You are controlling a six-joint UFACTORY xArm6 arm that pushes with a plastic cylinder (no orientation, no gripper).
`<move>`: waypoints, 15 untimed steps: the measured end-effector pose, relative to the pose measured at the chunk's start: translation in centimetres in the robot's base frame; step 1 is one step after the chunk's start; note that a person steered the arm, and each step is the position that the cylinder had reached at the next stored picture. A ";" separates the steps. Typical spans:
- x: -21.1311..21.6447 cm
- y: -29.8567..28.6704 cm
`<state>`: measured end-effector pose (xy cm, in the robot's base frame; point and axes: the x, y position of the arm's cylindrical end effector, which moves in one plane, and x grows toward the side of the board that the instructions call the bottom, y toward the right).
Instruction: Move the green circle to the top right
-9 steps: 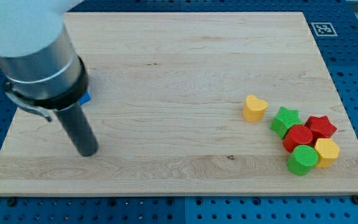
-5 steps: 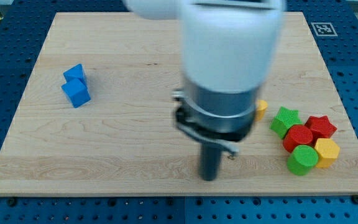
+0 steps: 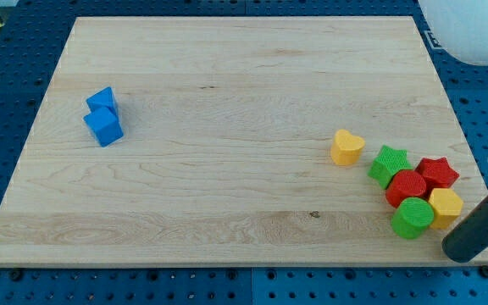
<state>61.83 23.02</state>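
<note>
The green circle (image 3: 413, 218) sits in the lower right of the frame, touching the red circle (image 3: 407, 186) and yellow block (image 3: 446, 207). My tip (image 3: 457, 252) — a plain rod, no jaws — stands just lower-right of it, so a push would go up-left.

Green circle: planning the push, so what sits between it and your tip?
Nothing: in the camera view, only a short bare strip of board separates my tip from the green circle.
</note>
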 end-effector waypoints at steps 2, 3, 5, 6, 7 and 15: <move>-2.1 -0.6; -2.8 -2.5; -2.8 -9.6; -2.9 -12.4; -2.9 -14.5; -9.7 -12.6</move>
<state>52.15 10.43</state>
